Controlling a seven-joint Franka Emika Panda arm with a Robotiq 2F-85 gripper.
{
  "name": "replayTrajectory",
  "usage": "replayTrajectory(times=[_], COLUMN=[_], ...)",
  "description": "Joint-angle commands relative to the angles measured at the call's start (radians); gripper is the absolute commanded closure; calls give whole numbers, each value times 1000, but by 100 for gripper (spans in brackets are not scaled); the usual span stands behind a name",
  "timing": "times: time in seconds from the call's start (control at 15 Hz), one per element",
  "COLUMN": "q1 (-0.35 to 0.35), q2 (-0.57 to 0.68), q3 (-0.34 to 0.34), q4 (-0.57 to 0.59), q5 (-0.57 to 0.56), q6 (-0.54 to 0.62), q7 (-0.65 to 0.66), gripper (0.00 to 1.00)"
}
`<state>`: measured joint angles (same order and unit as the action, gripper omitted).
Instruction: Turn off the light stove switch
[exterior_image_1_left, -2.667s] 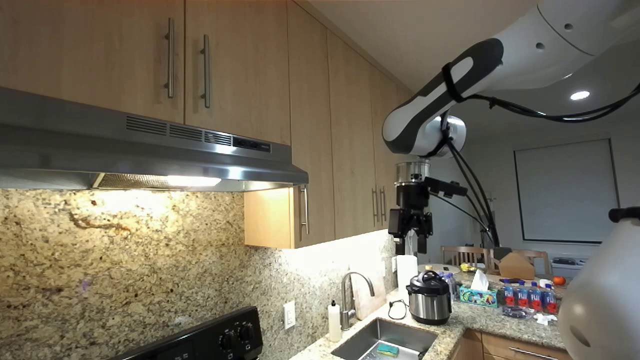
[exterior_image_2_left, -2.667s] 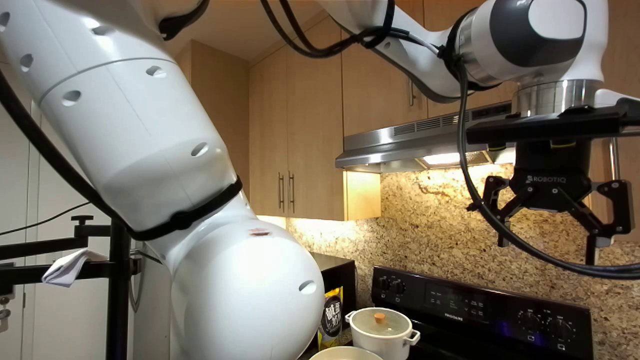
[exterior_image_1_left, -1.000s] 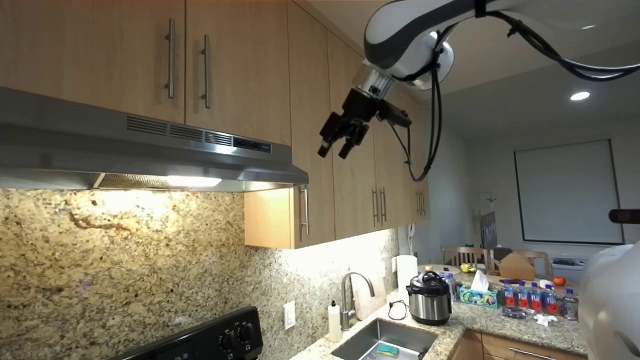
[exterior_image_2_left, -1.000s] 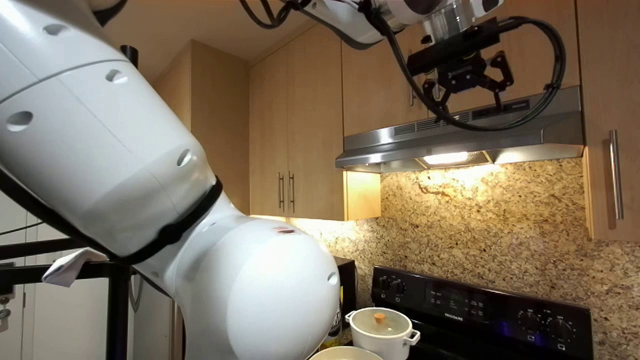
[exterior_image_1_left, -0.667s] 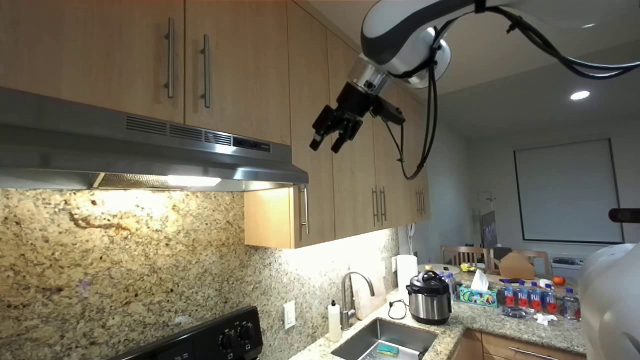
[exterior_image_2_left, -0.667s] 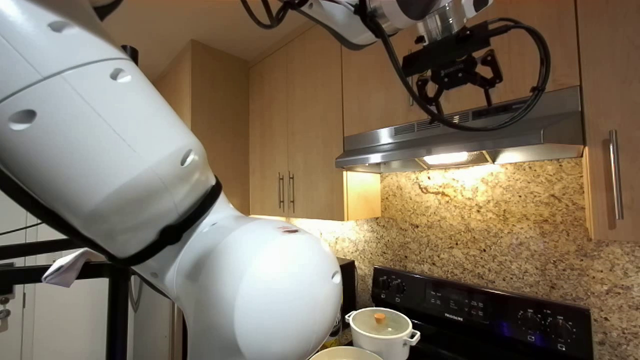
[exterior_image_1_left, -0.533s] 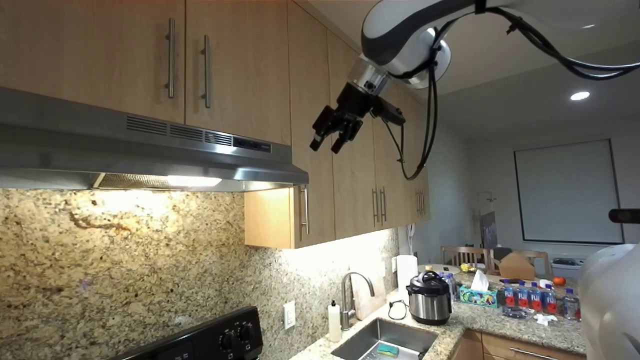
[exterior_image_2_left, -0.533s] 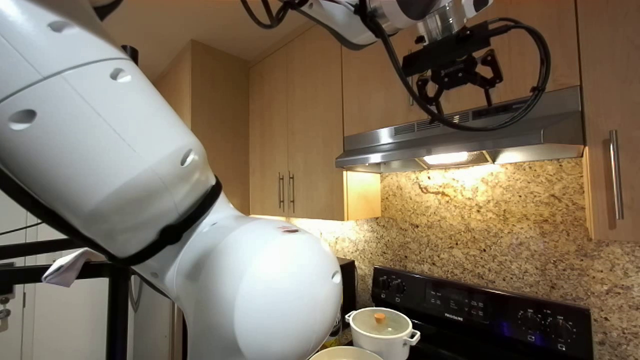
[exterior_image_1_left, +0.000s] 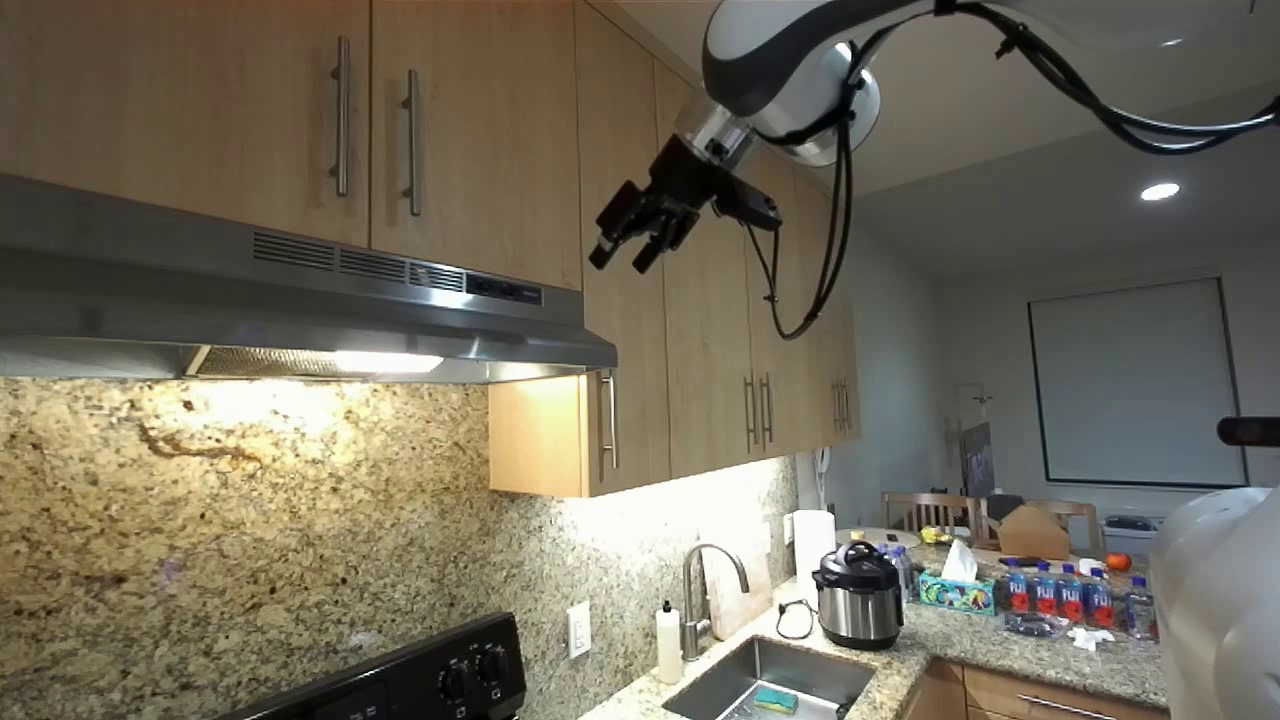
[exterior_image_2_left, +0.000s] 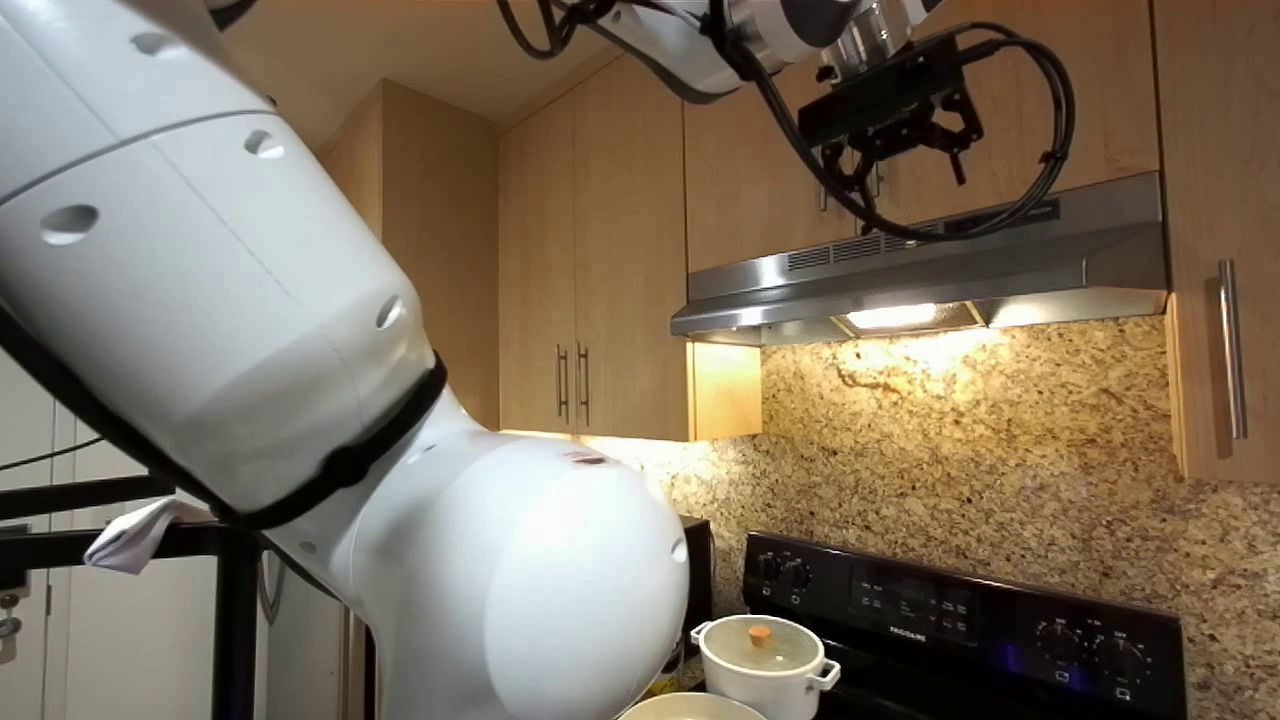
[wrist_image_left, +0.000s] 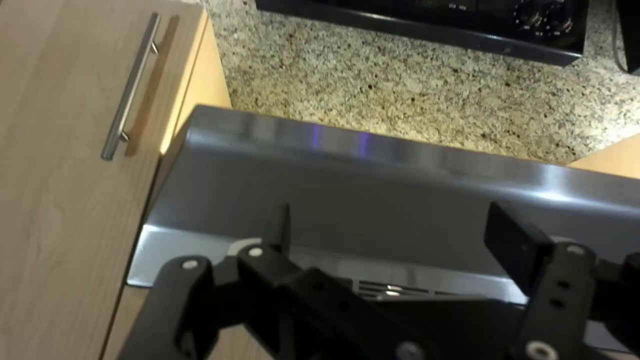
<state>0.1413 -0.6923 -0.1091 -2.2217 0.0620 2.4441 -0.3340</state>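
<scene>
In an exterior view, the light (exterior_image_1_left: 388, 362) is seen lit beneath the range hood (exterior_image_1_left: 300, 310), at 8 o'clock from a dark panel (exterior_image_1_left: 503, 290) where the switch is presumably housed; the panel lies between 8 and 9 o'clock from the gripper (exterior_image_1_left: 622, 258), untouched. In an exterior view, the dark panel is found at 4 o'clock from the gripper, partly crossed by a cable (exterior_image_2_left: 1052, 158). In the wrist view, the jaws are spread, with nothing held between the fingertips (wrist_image_left: 512, 245); the panel cannot be made out. A small, stiff, fixed switch is to be expected: no weight to be borne, one fingertip to be pressed on its face, the slick hood and fragile light avoided.
</scene>
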Motion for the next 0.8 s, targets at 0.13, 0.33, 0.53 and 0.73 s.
replayTrajectory(times=[0.13, 0.33, 0.53, 0.73], q1=[71, 78, 66, 41], q2=[137, 219, 300, 376], q3=[-16, -33, -45, -46], q4=[134, 185, 228, 273], q5=[3, 25, 51, 51], q6=[121, 181, 273, 375], q7=[-77, -69, -41, -7], gripper=[0, 0, 0, 0])
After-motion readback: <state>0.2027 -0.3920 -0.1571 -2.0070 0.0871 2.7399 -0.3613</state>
